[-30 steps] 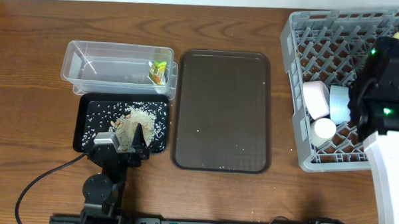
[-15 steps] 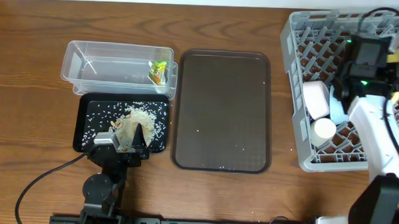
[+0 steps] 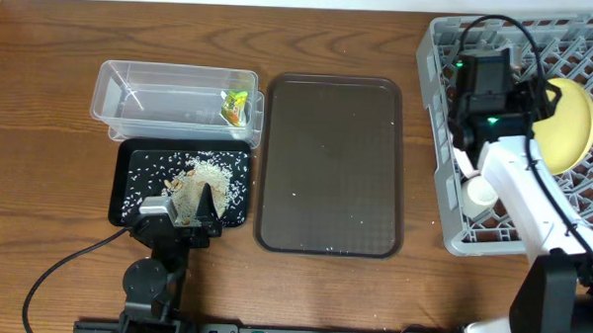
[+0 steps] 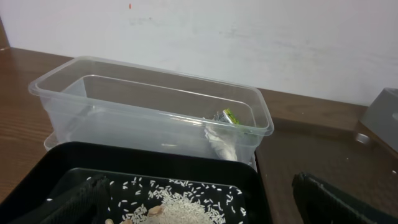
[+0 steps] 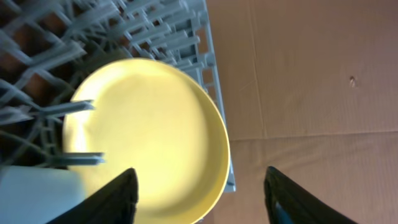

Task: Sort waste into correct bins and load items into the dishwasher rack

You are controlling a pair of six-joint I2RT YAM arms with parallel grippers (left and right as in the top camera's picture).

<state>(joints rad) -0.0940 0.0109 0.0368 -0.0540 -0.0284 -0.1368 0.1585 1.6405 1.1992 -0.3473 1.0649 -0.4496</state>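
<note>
The yellow-green plate (image 3: 567,122) (image 5: 146,134) stands on edge among the prongs of the grey dishwasher rack (image 3: 449,53), near its right side. My right gripper (image 5: 202,196) (image 3: 534,104) is open, and the plate's rim lies between its spread fingers without being clamped. A small white cup (image 3: 478,193) sits in the rack's near left corner. My left gripper (image 4: 199,208) (image 3: 191,207) rests open over the black tray (image 3: 129,161), which holds the rice and scraps (image 4: 180,208). The green-and-orange wrapper (image 3: 236,107) (image 4: 227,117) lies in the clear tub (image 3: 121,91).
A large dark brown serving tray (image 3: 329,166) with a few stray grains lies between the bins and the rack. My right arm's white link (image 3: 532,209) crosses the rack's near edge. Beyond the rack's outer wall the right wrist view shows brown floor (image 5: 311,93).
My right arm swung left across the rack and its gripper went from shut to open, leaving the plate standing in the rack. The left arm stayed still.
</note>
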